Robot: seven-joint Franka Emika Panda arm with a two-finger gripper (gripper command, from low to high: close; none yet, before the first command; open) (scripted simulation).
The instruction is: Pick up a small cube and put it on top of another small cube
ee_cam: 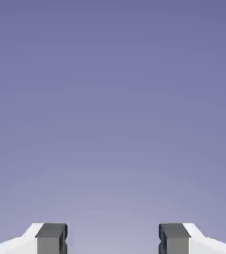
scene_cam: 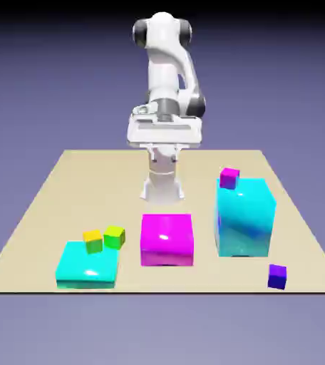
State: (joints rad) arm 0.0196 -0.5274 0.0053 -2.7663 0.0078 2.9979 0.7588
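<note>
A tiny indigo small cube [scene_cam: 277, 276] lies alone on the tan table near the front edge, at the exterior view's right. My gripper [scene_cam: 164, 146] hangs high over the far side of the table, well away from every cube. In the hand view the gripper [ee_cam: 113, 240] stands open, its two grey fingertips [ee_cam: 51, 239] wide apart, with only the blue-violet backdrop between and beyond them. Other small cubes in the exterior view are a yellow cube [scene_cam: 93, 241], a green cube [scene_cam: 114, 237] and a magenta-pink cube [scene_cam: 229, 177].
The tall cyan block [scene_cam: 245, 217] carries the pink cube on its far left corner. A big magenta block [scene_cam: 167, 239] stands mid-table. The flat cyan block [scene_cam: 87, 264] lies front left, with the yellow and green cubes at its far edge.
</note>
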